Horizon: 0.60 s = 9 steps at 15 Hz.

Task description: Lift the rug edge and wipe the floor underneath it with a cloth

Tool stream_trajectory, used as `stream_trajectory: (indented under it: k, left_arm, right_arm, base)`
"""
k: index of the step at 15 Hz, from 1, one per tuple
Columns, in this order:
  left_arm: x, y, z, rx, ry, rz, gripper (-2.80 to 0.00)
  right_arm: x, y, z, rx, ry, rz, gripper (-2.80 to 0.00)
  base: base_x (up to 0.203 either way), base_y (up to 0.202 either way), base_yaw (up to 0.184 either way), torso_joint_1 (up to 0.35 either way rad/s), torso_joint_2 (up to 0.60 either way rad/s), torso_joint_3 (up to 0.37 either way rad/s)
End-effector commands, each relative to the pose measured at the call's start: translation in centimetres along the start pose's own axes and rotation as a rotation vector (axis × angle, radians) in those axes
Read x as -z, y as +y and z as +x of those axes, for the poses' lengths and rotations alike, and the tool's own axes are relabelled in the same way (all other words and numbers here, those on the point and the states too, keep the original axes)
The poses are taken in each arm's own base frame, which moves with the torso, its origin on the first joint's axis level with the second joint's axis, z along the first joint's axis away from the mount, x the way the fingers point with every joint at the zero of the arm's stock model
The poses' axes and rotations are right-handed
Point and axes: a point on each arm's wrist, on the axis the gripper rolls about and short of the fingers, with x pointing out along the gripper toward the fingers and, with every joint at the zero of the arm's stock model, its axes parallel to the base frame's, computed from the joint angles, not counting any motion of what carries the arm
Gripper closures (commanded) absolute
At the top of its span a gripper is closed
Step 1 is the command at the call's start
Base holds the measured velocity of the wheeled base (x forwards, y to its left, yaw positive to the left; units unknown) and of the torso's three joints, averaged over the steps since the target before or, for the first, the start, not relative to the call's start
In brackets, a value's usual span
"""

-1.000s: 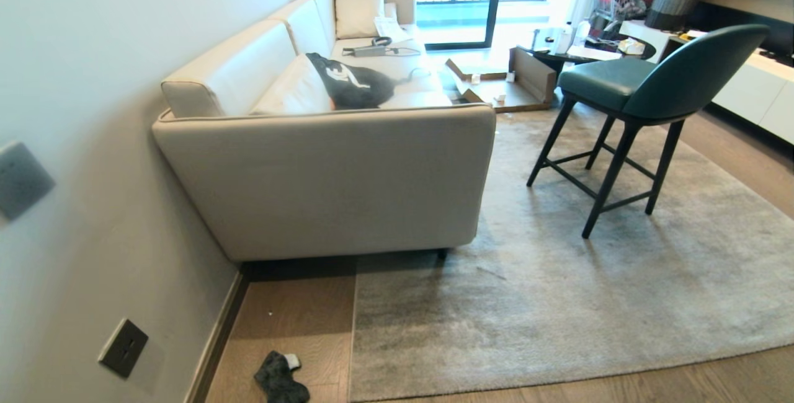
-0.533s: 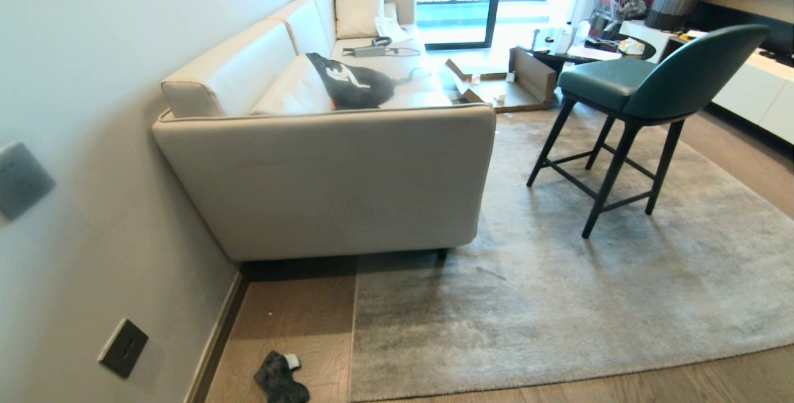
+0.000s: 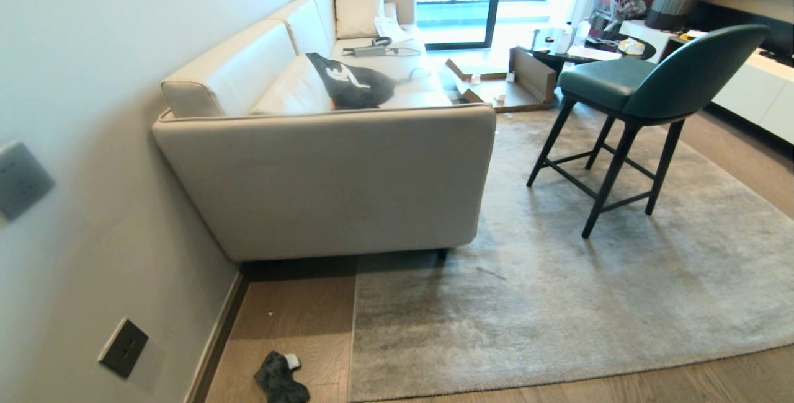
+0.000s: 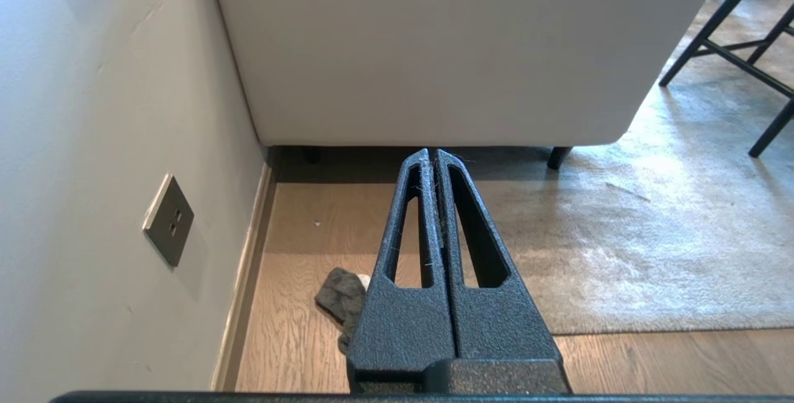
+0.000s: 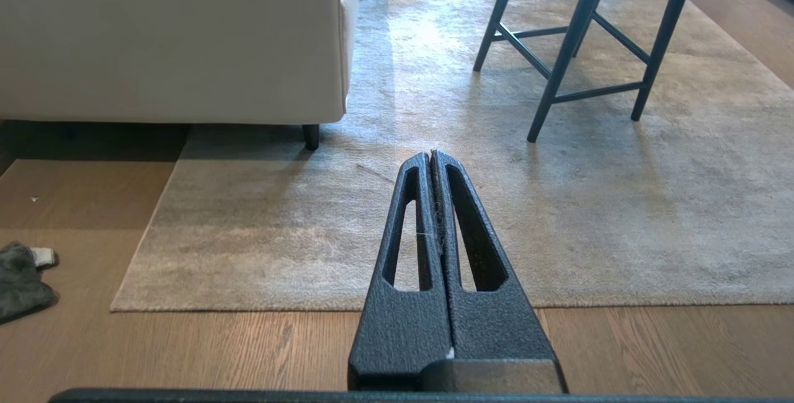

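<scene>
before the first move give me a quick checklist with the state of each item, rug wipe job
1. Cloth free to pick up: ok, it lies loose on the floor between the wall and the rug.
2. Rug edge reachable: ok, it lies flat, with nothing on the near corner.
3. Left gripper empty: ok, shut on nothing.
4. Right gripper empty: ok, shut on nothing.
5. Grippers ready to grasp: not ok, both need opening first.
6. Weight on the rug: not ok farther in, where the sofa foot and the chair stand on it.
</scene>
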Motion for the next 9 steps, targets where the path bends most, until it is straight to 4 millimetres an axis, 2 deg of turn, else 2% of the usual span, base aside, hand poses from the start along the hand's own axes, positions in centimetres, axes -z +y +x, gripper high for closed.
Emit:
stream_trajectory:
  k: [1, 3, 4, 9]
  left_arm:
    - [0.00, 0.00, 0.00, 0.000, 0.000, -0.001, 0.00]
    - [0.00, 0.00, 0.00, 0.000, 0.000, -0.001, 0.00]
    - [0.00, 0.00, 0.00, 0.000, 0.000, -0.001, 0.00]
    - [0.00, 0.00, 0.00, 0.000, 0.000, -0.001, 0.00]
  right_arm:
    - [0.00, 0.00, 0.01, -0.001, 0.001, -0.002, 0.00]
    - [0.00, 0.00, 0.01, -0.001, 0.001, 0.000, 0.00]
    - [0.00, 0.00, 0.01, -0.001, 0.001, 0.000, 0.00]
    - [0.00, 0.00, 0.01, -0.001, 0.002, 0.000, 0.00]
  base:
    - [0.000, 0.000, 0.000, 0.000, 0.00, 0.000]
    - [0.000, 0.000, 0.000, 0.001, 0.00, -0.019]
    - [0.000, 0.000, 0.000, -0.016, -0.18, -0.222]
    - [0.000, 0.000, 0.000, -0.004, -0.38, -0.378]
